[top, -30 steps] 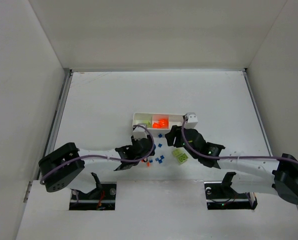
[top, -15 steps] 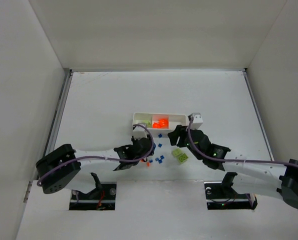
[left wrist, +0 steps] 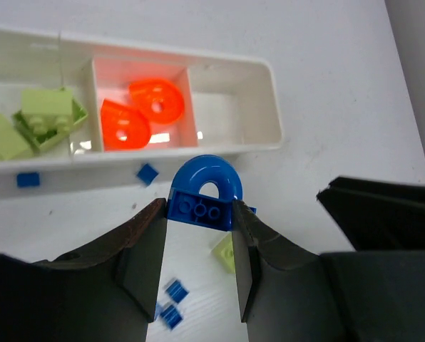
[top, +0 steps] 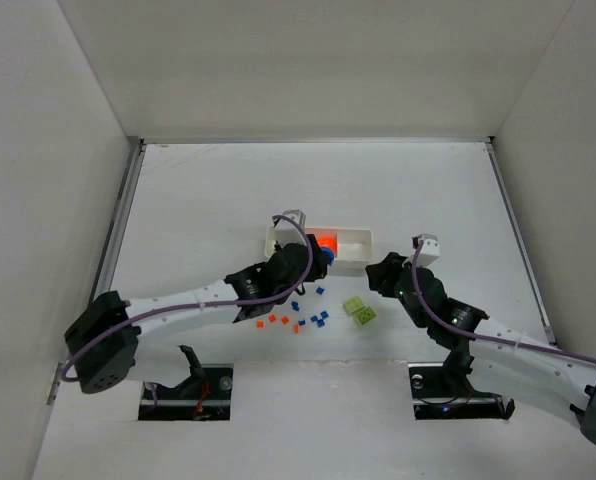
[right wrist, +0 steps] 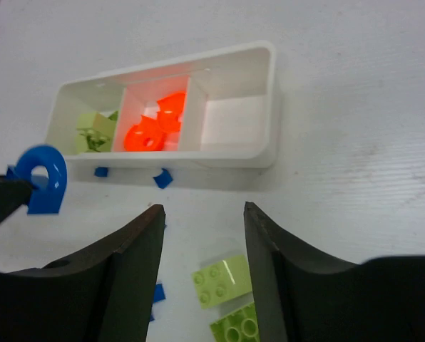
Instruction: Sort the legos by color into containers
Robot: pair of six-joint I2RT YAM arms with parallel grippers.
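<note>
Roughly halfway, we reckon. In tray (left wrist: 266, 107): lime pieces (left wrist: 45, 114) in left compartment, orange pair (left wrist: 137, 114) in middle, right one bare. Our left gripper (left wrist: 198, 217) clenched on blue arch (left wrist: 202, 187), just short of tray's near wall, probably bound for bare slot. Our right gripper (right wrist: 203, 221) spread, holding nothing, above loose lime bricks (right wrist: 223, 279). Unsorted on table (top: 198, 200): small blue bits (top: 320, 319), small orange bits (top: 273, 320).

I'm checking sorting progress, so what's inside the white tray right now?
Lime green bricks lie in the left compartment of the tray, two orange pieces in the middle; the right one holds nothing. From above, the left arm covers the green end.
</note>
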